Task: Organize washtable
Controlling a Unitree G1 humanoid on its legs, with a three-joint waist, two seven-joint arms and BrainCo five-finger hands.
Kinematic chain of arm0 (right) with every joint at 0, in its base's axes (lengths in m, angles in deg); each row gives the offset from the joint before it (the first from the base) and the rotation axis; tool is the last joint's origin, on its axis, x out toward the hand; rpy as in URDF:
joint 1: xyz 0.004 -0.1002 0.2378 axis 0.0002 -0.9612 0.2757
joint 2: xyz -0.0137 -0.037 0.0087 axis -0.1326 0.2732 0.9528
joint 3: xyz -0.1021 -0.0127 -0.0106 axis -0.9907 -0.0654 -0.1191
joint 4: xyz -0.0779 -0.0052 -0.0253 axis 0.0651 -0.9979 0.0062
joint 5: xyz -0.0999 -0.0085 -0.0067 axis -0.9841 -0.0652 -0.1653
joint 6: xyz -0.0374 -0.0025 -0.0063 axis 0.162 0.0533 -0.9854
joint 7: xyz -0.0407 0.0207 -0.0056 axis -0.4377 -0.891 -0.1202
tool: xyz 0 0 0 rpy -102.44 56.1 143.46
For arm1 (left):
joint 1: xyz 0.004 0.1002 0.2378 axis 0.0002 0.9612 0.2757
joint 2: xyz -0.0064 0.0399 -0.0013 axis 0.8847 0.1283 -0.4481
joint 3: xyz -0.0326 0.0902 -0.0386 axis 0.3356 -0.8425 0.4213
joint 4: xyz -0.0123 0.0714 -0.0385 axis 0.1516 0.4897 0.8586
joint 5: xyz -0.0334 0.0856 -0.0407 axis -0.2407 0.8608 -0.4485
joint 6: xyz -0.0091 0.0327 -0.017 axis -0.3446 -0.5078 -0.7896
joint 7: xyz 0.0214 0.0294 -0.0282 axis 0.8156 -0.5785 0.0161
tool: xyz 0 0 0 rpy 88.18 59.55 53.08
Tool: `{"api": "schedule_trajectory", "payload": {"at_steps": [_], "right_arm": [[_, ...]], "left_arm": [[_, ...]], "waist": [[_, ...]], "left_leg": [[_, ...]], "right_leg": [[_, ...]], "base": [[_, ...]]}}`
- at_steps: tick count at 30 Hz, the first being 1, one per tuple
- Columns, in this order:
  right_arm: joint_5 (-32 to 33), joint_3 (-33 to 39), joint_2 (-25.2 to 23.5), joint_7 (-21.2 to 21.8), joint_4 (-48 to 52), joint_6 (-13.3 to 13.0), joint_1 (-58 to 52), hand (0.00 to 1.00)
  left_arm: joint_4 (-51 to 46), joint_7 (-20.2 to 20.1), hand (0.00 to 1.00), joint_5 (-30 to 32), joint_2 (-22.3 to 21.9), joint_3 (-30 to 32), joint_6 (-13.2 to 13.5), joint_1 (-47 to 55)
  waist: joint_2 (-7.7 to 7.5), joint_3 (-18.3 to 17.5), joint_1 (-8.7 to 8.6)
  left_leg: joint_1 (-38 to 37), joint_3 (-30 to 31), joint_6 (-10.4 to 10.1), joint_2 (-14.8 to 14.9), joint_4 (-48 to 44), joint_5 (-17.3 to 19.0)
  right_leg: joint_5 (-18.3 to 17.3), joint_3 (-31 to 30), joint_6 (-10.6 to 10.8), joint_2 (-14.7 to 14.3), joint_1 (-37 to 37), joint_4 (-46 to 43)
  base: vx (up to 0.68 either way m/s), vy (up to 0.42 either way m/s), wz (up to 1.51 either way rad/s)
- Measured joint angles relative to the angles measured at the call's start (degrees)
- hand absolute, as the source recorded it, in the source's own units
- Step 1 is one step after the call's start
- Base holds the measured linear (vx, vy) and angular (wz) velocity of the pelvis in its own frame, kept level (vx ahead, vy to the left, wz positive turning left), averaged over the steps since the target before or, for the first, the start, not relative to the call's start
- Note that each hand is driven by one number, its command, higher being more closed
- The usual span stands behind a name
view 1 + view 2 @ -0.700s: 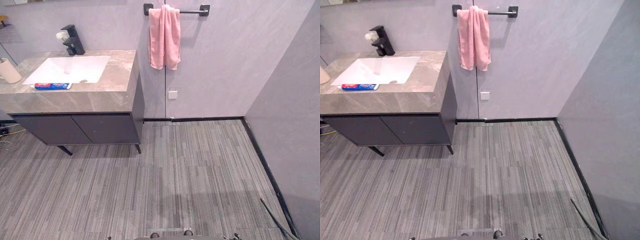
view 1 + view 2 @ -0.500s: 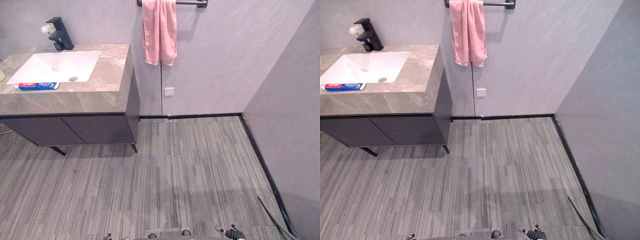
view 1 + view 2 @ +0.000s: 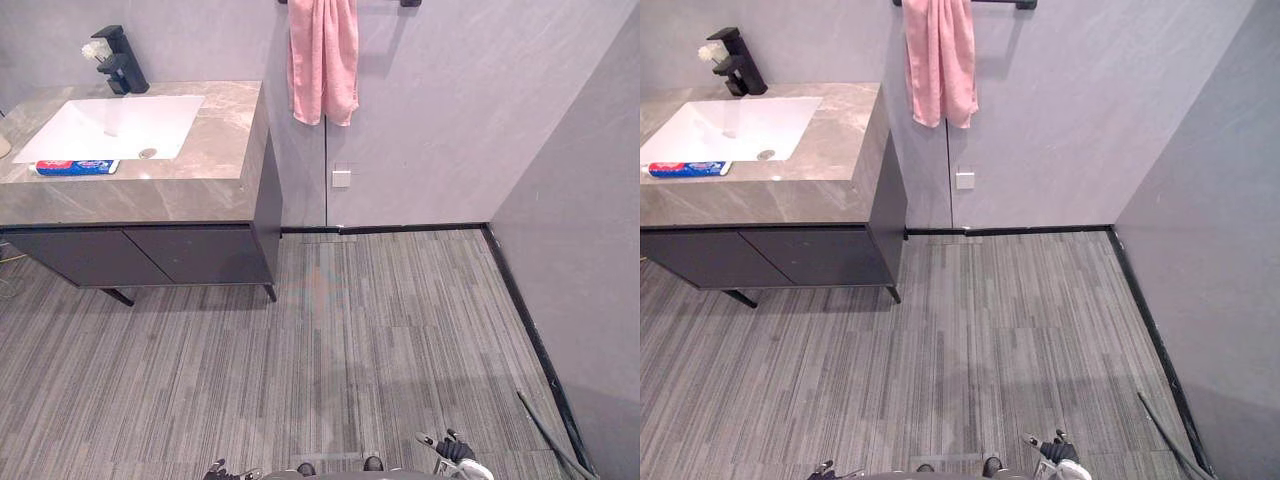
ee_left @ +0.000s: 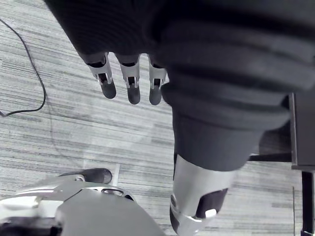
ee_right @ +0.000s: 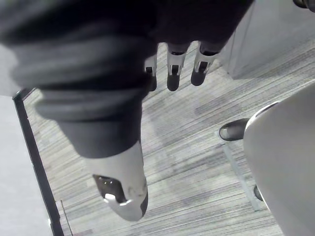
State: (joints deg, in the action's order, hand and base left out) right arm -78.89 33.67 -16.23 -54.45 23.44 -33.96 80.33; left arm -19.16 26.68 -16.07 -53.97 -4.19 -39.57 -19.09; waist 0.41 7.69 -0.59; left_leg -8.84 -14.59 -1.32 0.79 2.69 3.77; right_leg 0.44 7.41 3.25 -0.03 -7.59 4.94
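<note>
Two hands: the left hand (image 4: 133,86) and the right hand (image 5: 173,73) both hang low over the striped floor (image 3: 350,340), fingers straight and loose, with nothing in them.
Place: the washtable (image 3: 200,190), a grey stone top on a dark cabinet (image 3: 150,255), stands well apart from both hands, ahead and to the robot's left.
Task's thing: a red-and-blue toothpaste tube (image 3: 77,167) lies flat on the stone top, touching or almost touching the front edge of the white sink (image 3: 110,125).
Other things: a black faucet (image 3: 120,62) behind the sink; a pink towel (image 3: 322,60) on the wall beside the washtable.
Step, as I judge: the robot must first come closer; no reach is possible from here.
Risk one: a careless approach may knock an arm against the cabinet corner.
Risk two: the tube lies flat beside the basin, so a sliding fingertip may push it into the sink instead of pinching it.
</note>
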Motion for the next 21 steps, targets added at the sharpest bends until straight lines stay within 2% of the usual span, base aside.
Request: {"api": "schedule_trajectory", "payload": {"at_steps": [6, 10, 12, 14, 16, 18, 19, 20, 21], "right_arm": [[0.0, 0.0, 0.0, 0.0, 0.1, 0.0, 0.0, 0.0], [0.0, 0.2, 0.0, 0.0, 0.1, 0.0, 0.1, 0.0], [0.0, 0.7, 0.0, 0.0, 0.1, 0.1, 0.4, 0.0], [0.1, 0.9, 0.1, 0.0, 0.7, 0.0, 0.6, 0.0], [0.1, 0.9, 0.0, 0.0, 1.4, -0.1, 0.7, 0.0], [0.1, 0.9, -0.1, 0.0, 2.3, -0.2, 1.0, 0.0], [0.2, 0.9, -0.2, 0.0, 2.3, -0.3, 1.2, 0.0], [0.2, 0.5, -0.3, 0.2, 2.3, -0.3, 1.6, 0.0], [0.2, 0.4, -0.4, 0.2, 2.3, -0.3, 1.7, 0.0]], "left_arm": [[-0.1, 0.0, 0.0, 0.0, 0.1, 0.0, 0.4, 0.0], [-0.2, -0.1, 0.0, 0.0, 0.1, -0.2, 0.5, -0.1], [-0.2, -0.1, 0.0, 0.0, 0.2, -0.5, 0.5, -0.3], [-0.1, -0.1, 0.0, 0.0, 0.7, -1.8, 0.5, -1.0], [0.0, -0.1, 0.0, -0.1, 0.9, -2.1, 0.5, -1.2], [0.0, -0.1, 0.0, -0.1, 1.1, -2.1, 0.4, -1.4], [0.0, -0.1, 0.0, -0.2, 1.3, -2.1, 0.3, -1.5], [0.0, 0.0, 0.0, -0.1, 1.8, -2.1, 0.3, -1.6], [0.0, -0.1, 0.0, -0.1, 2.0, -2.1, 0.3, -1.9]], "waist": [[-0.18, 0.2, 0.32], [-0.19, 0.2, 0.48], [-0.2, 0.5, 0.38], [-0.43, 1.4, 0.49], [-0.56, 1.6, 0.72], [-0.73, 2.6, 0.42], [-0.46, 3.3, -0.19], [-1.38, 3.5, -0.12], [-1.66, 3.5, -0.11]], "left_leg": [[0.2, -2.1, 0.1, 0.1, 1.0, 0.0], [0.9, -3.3, 0.6, 0.2, 1.0, 0.4], [1.7, -3.8, 1.2, 0.4, 0.2, 1.0], [2.0, -4.9, 1.4, 0.8, -2.0, 2.5], [1.6, -6.2, 1.5, 1.1, -3.7, 3.7], [-0.4, -6.8, 1.7, 0.9, -3.8, 4.4], [-1.6, -6.6, 2.2, 0.7, -3.5, 5.4], [-2.5, -6.7, 2.0, 0.4, -3.6, 6.0], [-2.9, -6.7, 1.8, 0.4, -3.6, 6.4]], "right_leg": [[0.5, -1.7, -0.8, -0.3, 1.1, 0.7], [0.3, -2.9, -0.5, -0.5, 2.7, -0.1], [-1.8, -3.1, -0.6, -0.4, 5.2, -4.2], [-6.0, -2.5, 0.6, 0.2, 9.5, -14.7], [-7.8, -0.1, 1.5, 1.3, 13.7, -24.7], [-8.4, 4.3, 1.7, 3.5, 16.7, -33.9], [-10.8, 8.0, 1.1, 5.7, 18.9, -39.0], [-12.5, 10.0, 0.9, 7.8, 20.2, -40.6], [-12.7, 10.7, 0.9, 8.4, 20.9, -40.5]], "base": [[-0.05, -0.039, -0.17], [-0.01, -0.032, -0.2], [0.04, -0.01, -0.12], [0.08, 0.023, -0.18], [0.05, 0.035, -0.26], [0.06, 0.037, -0.14], [0.11, 0.045, -0.05], [0.1, 0.036, -0.05], [0.16, 0.007, -0.08]]}}
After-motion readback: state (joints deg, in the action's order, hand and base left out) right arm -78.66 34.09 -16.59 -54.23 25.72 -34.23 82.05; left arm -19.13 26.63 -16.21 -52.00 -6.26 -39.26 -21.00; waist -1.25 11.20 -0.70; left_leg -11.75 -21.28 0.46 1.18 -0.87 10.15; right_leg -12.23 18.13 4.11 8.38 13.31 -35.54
